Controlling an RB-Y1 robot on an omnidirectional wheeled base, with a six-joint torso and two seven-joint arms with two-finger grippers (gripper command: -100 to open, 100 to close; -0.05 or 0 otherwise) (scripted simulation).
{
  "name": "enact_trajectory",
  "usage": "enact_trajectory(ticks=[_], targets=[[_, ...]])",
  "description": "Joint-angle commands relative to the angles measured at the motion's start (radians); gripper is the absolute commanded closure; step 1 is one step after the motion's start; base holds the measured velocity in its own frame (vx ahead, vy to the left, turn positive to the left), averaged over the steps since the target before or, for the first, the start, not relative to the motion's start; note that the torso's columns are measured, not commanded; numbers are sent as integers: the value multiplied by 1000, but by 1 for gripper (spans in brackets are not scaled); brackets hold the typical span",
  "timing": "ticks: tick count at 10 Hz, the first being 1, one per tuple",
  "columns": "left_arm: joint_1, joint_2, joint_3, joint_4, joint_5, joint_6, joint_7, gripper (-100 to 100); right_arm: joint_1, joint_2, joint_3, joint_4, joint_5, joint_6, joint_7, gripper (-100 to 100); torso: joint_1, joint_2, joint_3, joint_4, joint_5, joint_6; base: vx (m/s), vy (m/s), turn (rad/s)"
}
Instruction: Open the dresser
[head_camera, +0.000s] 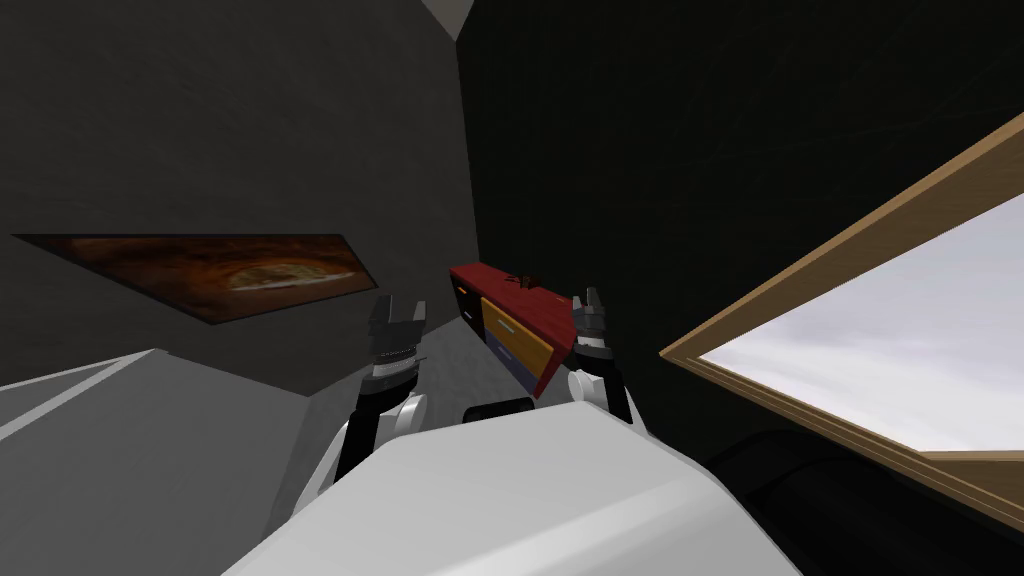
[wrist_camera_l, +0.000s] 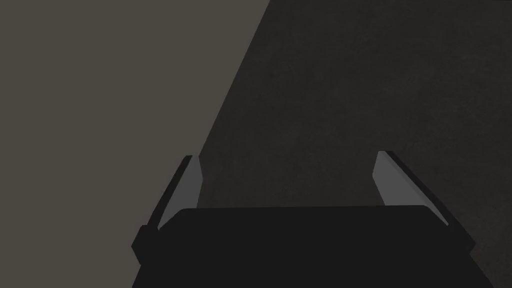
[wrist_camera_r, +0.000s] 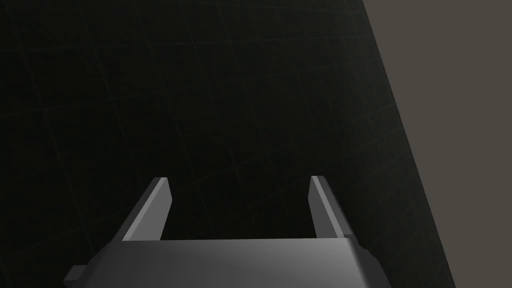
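A low dresser with a dark red top and orange and blue drawer fronts stands against the dark wall ahead, some way off. A small brown object rests on its top. My left gripper is raised in front of my chest, left of the dresser, open with nothing between its fingers. My right gripper is raised too and overlaps the dresser's right end in the head view; it is open and empty, its fingers facing a dark wall.
A framed brown picture hangs on the grey wall at left. A large wood-framed window takes the right side. Grey floor lies between me and the dresser. A grey flat surface sits at lower left.
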Motion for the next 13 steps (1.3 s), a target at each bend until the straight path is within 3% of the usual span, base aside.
enact_trajectory(ticks=[1,9,10,13], targets=[[0,0,0,0,0,0,0,0,0,0,0,0,0,0,0,0,0,40,-82,41,0,0,0,0,0],[0,0,0,0,0,0,0,0,0,0,0,0,0,0,0,0,0,618,-1234,617,0,0,0,0,0],[0,0,0,0,0,0,0,0,-1,-50,-4,8,12,8,5,-100,0,691,-1382,691,0,0,8,13,31],[0,0,0,0,0,0,0,0,-6,-137,-21,40,60,39,26,-100,2,737,-1475,737,1,0,10,48,54]])
